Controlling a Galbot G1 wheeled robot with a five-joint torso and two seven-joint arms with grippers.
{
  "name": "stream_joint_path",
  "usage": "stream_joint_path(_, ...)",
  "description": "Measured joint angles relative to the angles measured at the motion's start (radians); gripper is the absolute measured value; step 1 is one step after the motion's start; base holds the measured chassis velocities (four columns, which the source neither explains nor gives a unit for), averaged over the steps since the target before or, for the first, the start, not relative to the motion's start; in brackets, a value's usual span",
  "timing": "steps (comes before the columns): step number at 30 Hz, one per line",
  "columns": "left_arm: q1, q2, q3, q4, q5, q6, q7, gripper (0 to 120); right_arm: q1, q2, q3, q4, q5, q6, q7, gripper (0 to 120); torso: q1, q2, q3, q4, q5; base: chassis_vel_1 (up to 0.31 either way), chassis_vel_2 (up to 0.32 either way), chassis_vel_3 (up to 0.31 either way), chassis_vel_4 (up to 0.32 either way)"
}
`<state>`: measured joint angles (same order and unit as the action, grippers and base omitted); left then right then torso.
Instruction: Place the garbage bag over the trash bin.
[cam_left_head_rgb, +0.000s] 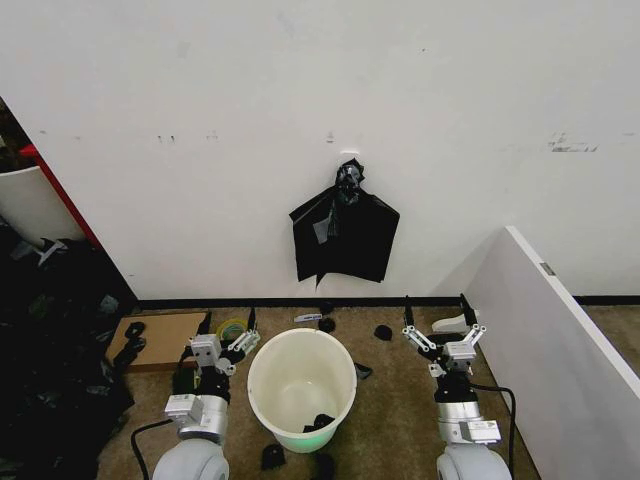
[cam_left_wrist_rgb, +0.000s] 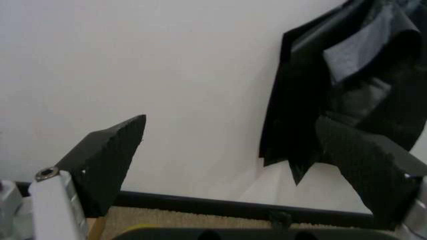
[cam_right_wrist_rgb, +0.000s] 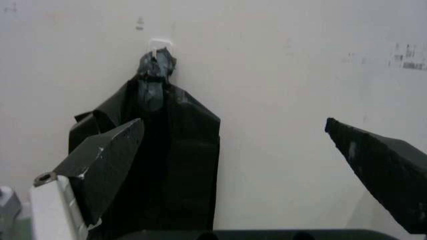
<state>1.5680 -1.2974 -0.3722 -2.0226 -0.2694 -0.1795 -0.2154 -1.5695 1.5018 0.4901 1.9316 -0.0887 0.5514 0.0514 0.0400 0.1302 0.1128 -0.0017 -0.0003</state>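
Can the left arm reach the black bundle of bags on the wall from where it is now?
Probably yes. The left end effector is open beside the trash bin, pointing at the wall. Nothing stands between it and the bundle hanging from the hook, though the bundle hangs off to its right.

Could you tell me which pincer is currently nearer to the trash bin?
The left. The left pincer sits close beside the trash bin, near its rim. The right pincer is open too, but farther from the bin's other side.
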Motion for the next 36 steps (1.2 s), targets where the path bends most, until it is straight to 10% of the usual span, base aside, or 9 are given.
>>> stream_joint_path(12,0.007,0.003,-0.019,-0.033,-0.015,-0.274,0.159,100,-0.012,-0.010,-0.026,0.024,0.055,0.002,0.000,100,0.000,0.000,0.000,0.0002,0.0004,0.000,0.000,0.000,0.000)
stream_joint_path(36,0.013,-0.004,-0.024,-0.019,0.006,-0.272,0.141,100,0.097,-0.034,-0.190,0.055,0.651,-0.206,-0.015,100,0.000,0.000,0.000,0.0001,0.0004,0.000,0.000,0.000,0.000)
